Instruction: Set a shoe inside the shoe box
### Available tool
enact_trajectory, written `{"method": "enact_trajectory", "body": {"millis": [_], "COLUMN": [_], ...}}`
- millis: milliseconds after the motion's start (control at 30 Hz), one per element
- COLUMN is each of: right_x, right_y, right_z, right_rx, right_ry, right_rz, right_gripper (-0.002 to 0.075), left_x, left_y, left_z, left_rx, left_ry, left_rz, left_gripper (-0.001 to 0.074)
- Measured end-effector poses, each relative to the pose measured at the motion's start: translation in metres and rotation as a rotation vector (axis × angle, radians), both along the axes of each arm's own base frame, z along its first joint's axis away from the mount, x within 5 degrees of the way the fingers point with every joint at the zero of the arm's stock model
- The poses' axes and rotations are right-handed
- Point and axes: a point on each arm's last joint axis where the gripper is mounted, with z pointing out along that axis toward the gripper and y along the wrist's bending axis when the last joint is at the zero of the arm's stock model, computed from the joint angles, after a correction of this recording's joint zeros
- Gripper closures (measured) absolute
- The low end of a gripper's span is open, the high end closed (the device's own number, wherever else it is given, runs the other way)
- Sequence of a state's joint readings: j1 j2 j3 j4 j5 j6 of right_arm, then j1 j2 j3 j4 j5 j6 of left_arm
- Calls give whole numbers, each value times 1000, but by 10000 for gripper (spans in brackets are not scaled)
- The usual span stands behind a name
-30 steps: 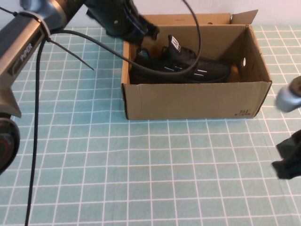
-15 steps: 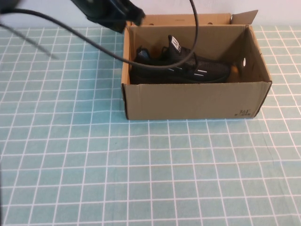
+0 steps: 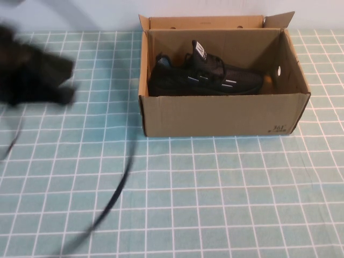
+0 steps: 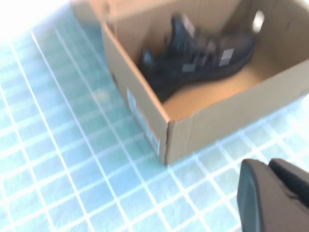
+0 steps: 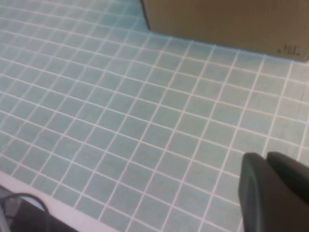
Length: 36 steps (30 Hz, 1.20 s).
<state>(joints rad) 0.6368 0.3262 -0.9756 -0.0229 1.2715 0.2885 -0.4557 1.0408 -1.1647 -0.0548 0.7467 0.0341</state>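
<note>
We start with the shoe box (image 3: 220, 115), a brown corrugated carton that sits open on the teal grid-patterned table (image 3: 215, 204); we judge it light and fairly stiff, prone to skid if nudged, and best steadied by its side walls instead of its short flaps

Inside it, the shoe (image 3: 207, 78) lies on the floor of the box, heel toward the robot's left wall, toe toward the right wall with the round hole. We judge the black knit upper soft and easy to crush, the sole firmer, the whole thing light and not fragile; the heel collar or the tongue area looks like the surest place to take hold, with the laces likely to snag

Compared with a second ago, the left gripper (image 3: 37, 80) has left the rear left corner of the box and is now a dark blur above the table well to the left of it, with nothing in it; it is fully shut

The right gripper (image 5: 275, 193) hovers over bare table in front of the box, and it is fully shut too
</note>
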Motion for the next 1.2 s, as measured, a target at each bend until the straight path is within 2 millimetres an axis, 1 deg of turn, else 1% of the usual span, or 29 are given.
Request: {"method": "enact_trajectory", "body": {"millis": [67, 133, 167, 233, 300, 433, 567, 667, 867, 967, 1100, 1200], "right_x": [-8, -15, -18, -18, -13, 4, 22, 35, 53, 57, 59, 60], "right_y": [-6, -11, -13, -14, -10, 4, 19, 28, 40, 43, 44, 45], "right_z": [0, 0, 0, -1, -6, -21, -38, -58, -100, -120, -139, -151], "right_rx": [20, 43, 55, 73, 86, 107, 174, 198, 206, 185, 157, 137], "right_ry": [-36, -77, -99, -132, -150, -191, -253, -277, -289, -262, -224, -212], "right_rz": [8, 7, 6, 3, 2, 18, 32, 26, 10, 8, 7, 6], "right_gripper": [731, 731, 731, 731, 731, 731, 732, 732, 732, 732, 732, 732], "left_x": [-29, -57, -68, -92, -112, -142, -160, -162, -149, -142, -135, -133], "left_y": [14, 29, 34, 47, 57, 74, 84, 85, 79, 75, 71, 70], "left_z": [-9, -22, -28, -41, -54, -72, -88, -106, -150, -175, -205, -220], "left_rx": [-53, -101, -118, -148, -165, -181, -187, -177, -121, -104, -105, -105], "left_ry": [-89, -181, -221, -301, -371, -496, -587, -588, -484, -450, -456, -453], "left_rz": [4, 9, 12, 16, 19, 26, 34, 35, 28, 24, 16, 13], "left_gripper": [738, 738, 738, 738, 738, 738, 738, 738, 738, 738, 738, 738]}}
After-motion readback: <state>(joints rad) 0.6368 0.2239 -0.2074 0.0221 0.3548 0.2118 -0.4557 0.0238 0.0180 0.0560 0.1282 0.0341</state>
